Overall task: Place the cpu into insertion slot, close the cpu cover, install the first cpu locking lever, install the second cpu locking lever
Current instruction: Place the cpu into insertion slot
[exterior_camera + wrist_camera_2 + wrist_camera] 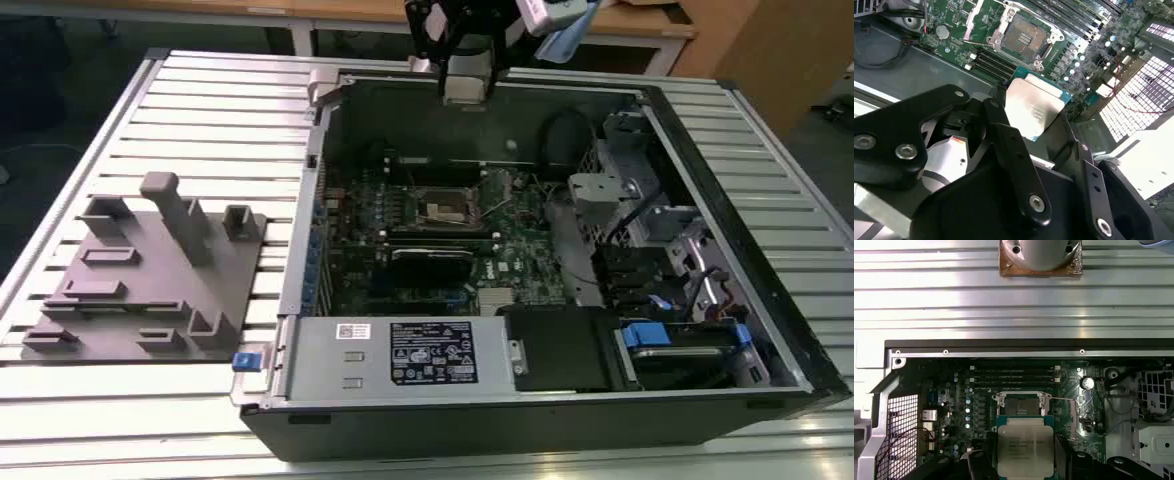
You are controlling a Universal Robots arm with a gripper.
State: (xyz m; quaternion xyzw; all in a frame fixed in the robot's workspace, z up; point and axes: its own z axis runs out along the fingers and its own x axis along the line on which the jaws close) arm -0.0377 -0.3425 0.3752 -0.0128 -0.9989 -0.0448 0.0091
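Note:
My gripper hangs above the far edge of the open computer case, shut on the cpu. Both wrist views show the cpu as a flat silver-topped square clamped between the black fingers. The insertion slot lies open on the green board, below the held chip and apart from it. Its pale grid centre is bare. A thin silvery frame edge, seemingly the cpu cover, stands raised beside the socket in the second wrist view.
A grey fixture plate with upright pegs sits on the slatted table at the exterior view's left. Inside the case are the labelled power supply, black memory slots, and drive cages with cables at the exterior view's right.

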